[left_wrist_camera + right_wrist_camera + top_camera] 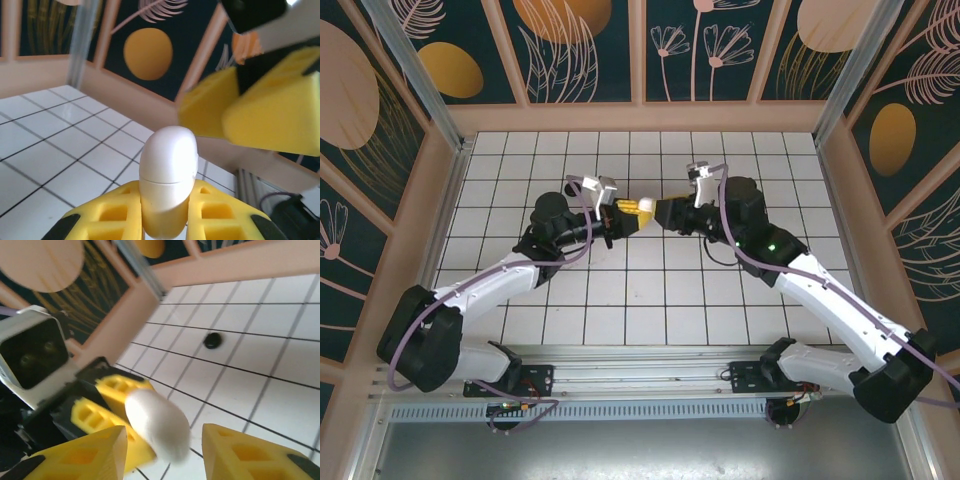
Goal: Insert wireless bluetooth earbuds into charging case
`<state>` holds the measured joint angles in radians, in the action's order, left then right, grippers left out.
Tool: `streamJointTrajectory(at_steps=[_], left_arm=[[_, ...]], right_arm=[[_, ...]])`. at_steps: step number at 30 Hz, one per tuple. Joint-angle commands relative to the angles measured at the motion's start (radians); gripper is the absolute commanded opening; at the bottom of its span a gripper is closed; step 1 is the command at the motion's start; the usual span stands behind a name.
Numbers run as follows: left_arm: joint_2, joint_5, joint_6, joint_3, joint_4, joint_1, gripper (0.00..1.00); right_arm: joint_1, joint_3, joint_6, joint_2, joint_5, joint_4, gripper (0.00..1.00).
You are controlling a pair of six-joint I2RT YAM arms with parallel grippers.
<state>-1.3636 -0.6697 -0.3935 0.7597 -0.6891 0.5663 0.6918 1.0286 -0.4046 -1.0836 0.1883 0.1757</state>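
Earbuds (212, 340): one counted; black, small rounded lump; lying on a white tile, well apart from both grippers; finer shape blurred.
Charging case (167, 175): one; white, smooth, glossy capsule with a fine seam round the middle; closed; held above the tiles.
Left gripper (166, 212): pinching the Charging case between two yellow ribbed pads (107, 217).
Right gripper (167, 452): spread wide, one yellow finger on either side of the case end; contact not determinable.
Table (650, 290): white square tiles, dark grout lines.
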Motion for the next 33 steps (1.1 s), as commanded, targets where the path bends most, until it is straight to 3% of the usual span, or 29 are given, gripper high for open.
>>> streamJointTrajectory(at_steps=[1,7,11,18,24,29,33], left_arm=[[-0.021,0.162,0.018,0.001,0.077,-0.021,0.01],[-0.106,0.254,-0.062,-0.059,0.162,-0.081,0.0],[-0.21,0.247,-0.112,-0.06,0.231,-0.124,0.0],[-0.282,0.372,-0.154,-0.09,0.288,-0.219,0.0],[-0.344,0.354,-0.176,-0.076,0.312,-0.337,0.0],[-0.435,0.35,-0.176,-0.04,0.347,-0.379,0.0],[-0.431,0.391,-0.154,-0.006,0.402,-0.383,0.15]], right_arm=[[-0.013,0.011,-0.02,0.068,-0.207,0.091,0.47],[-0.091,-0.077,-0.093,0.117,-0.293,0.128,0.53],[-0.139,-0.14,-0.139,0.118,-0.275,0.137,0.54],[-0.217,-0.21,-0.181,0.123,-0.21,0.115,0.55],[-0.234,-0.238,-0.18,0.123,-0.208,0.109,0.56],[-0.255,-0.259,-0.171,0.123,-0.234,0.118,0.57],[-0.276,-0.261,-0.14,0.124,-0.28,0.135,0.61]])
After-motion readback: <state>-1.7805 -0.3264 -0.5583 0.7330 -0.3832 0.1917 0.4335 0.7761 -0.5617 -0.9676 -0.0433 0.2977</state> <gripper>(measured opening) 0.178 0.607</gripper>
